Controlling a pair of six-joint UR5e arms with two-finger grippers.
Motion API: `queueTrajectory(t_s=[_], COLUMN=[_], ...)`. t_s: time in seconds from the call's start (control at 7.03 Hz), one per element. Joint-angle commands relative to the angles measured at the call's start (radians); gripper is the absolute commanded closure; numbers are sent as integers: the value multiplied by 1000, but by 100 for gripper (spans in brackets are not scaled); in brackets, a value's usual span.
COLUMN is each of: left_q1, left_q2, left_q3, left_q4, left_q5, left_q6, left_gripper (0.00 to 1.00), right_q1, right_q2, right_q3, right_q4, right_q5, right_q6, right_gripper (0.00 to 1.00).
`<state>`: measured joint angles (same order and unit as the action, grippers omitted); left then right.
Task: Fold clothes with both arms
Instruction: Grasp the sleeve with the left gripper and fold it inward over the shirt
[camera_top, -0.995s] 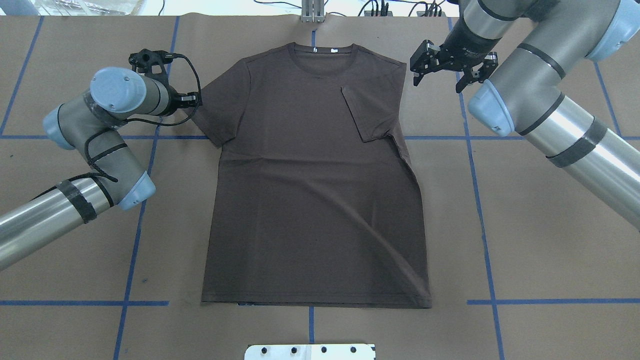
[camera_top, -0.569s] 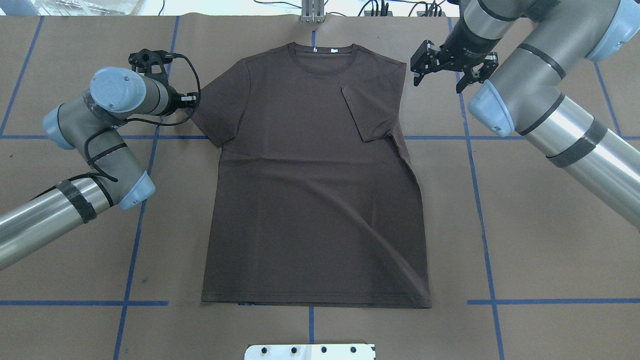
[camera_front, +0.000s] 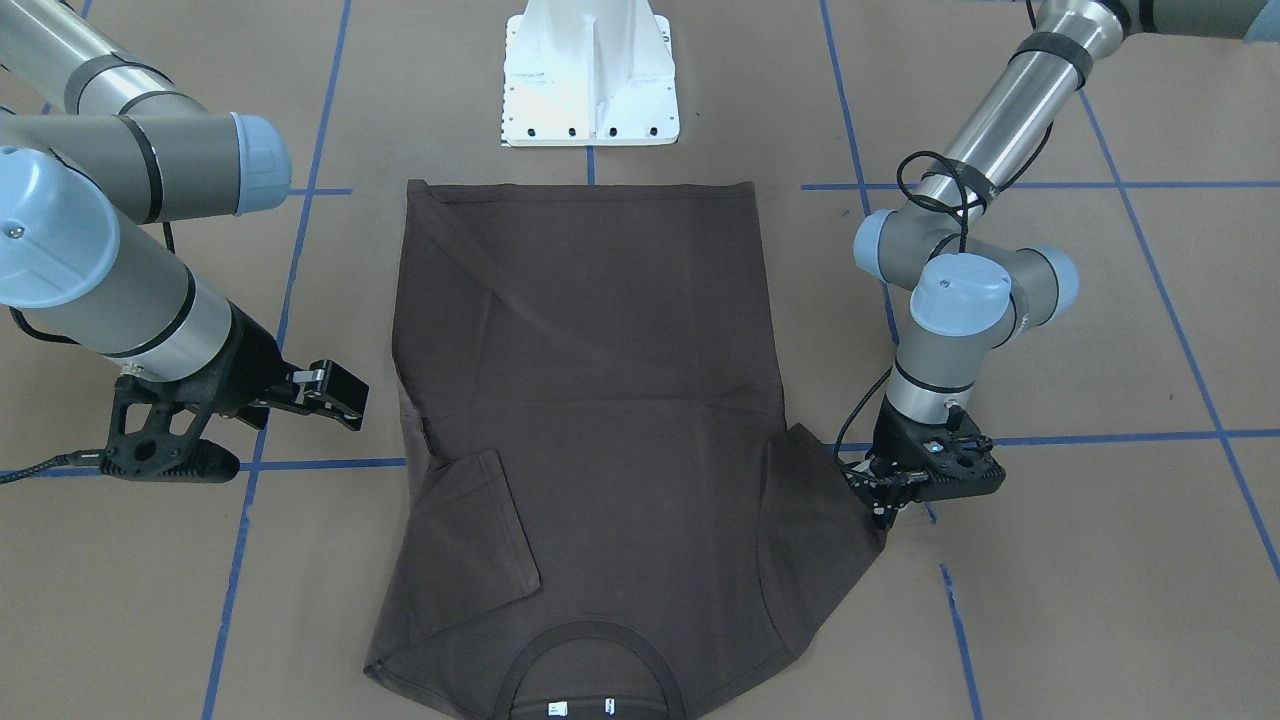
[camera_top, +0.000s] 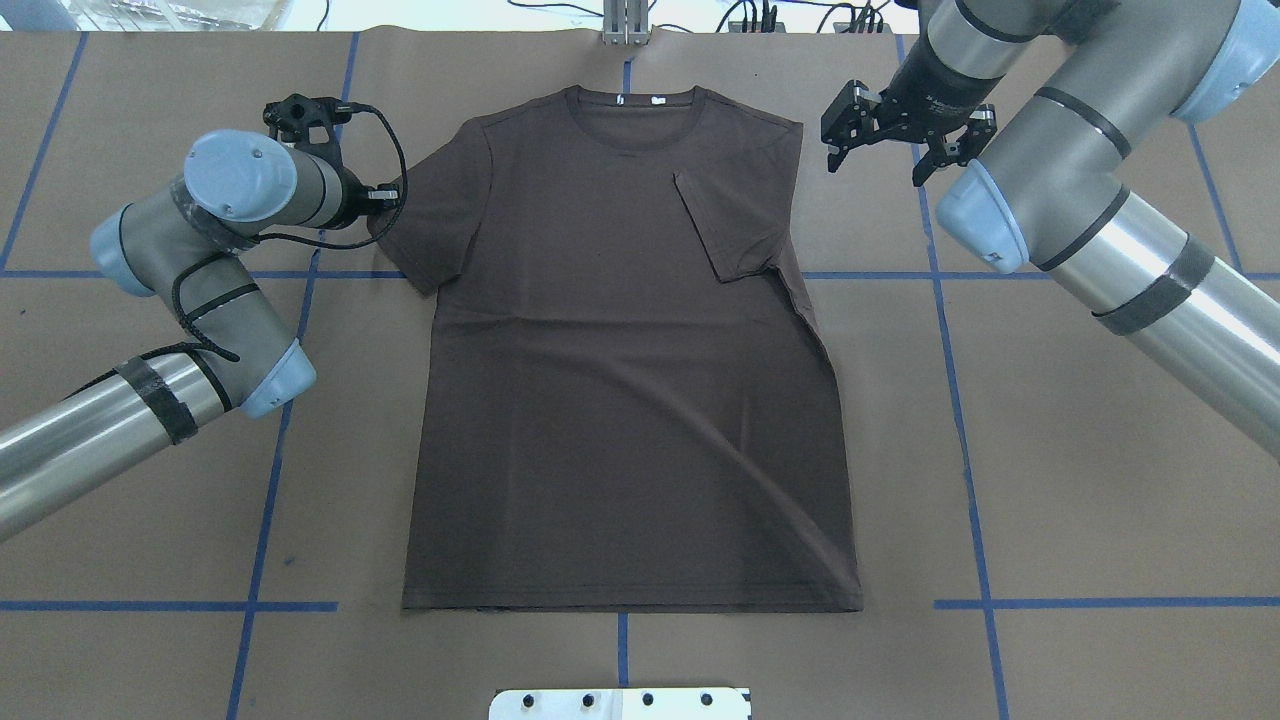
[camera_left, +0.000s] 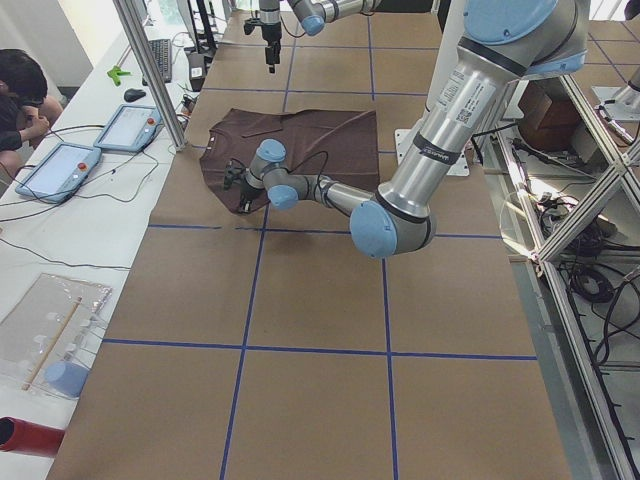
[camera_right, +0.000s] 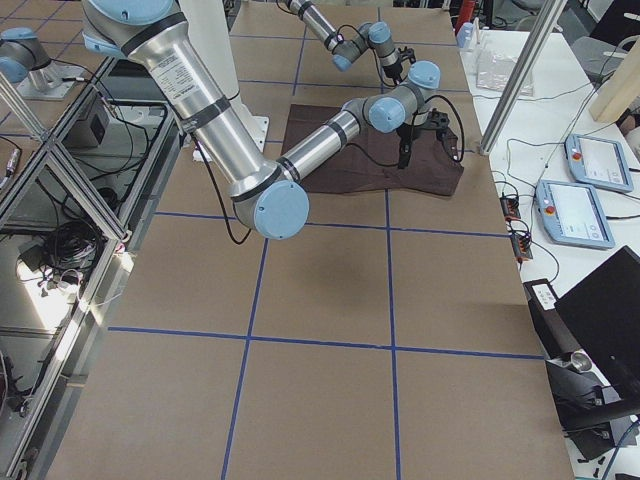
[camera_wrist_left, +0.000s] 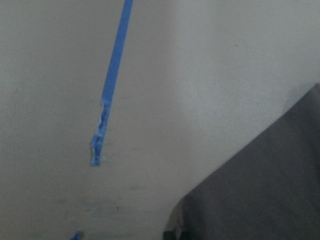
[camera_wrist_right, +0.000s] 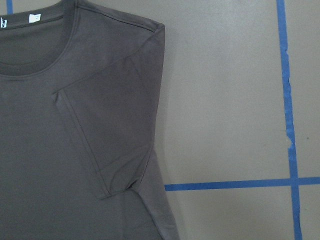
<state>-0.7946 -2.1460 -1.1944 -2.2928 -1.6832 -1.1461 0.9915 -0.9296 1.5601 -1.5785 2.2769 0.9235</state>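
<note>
Left end effector (camera_top: 385, 197) grips the outspread sleeve of the T-shirt (camera_top: 620, 380).

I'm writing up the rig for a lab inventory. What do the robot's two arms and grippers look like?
The left arm and right arm are silver and grey metal tubes with light blue joint caps and black bands. A black cable loops along the left one. The left gripper and right gripper are black and two-fingered.

Blue tape grid (camera_top: 966, 470), brown paper (camera_top: 1100, 500), white pedestal (camera_front: 590, 80).
</note>
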Motion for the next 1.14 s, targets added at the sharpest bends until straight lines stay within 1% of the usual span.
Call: queueTrajectory(t_s=[0.0,0.14,0.28,0.43,0.71,0.85,1.0], left_q1=[-6,-5,-5,1,54,69,75], left_q2=[-34,-107,-170,-220,-349,-371,-373], left_q3=[-75,-102,-102,-94,34,79,104], left_q4=[104,228,299,306,291,274,230], left_q5=[-42,-44,-44,-46,-41,-39,-39], left_q6=[0,-15,-61,-142,-254,-257,-257], left_gripper=[100,100,100,100,100,100,100], right_q1=[-1,-1,1,1,2,2,2], right_q2=[0,0,-3,-5,-6,-8,-8], right_q3=[0,2,2,5,9,8,8], right_q4=[0,0,2,2,2,2,2], right_q5=[1,1,1,0,-2,-2,-2], right_q6=[0,0,0,0,2,2,2], right_gripper=[0,0,0,0,0,0,0])
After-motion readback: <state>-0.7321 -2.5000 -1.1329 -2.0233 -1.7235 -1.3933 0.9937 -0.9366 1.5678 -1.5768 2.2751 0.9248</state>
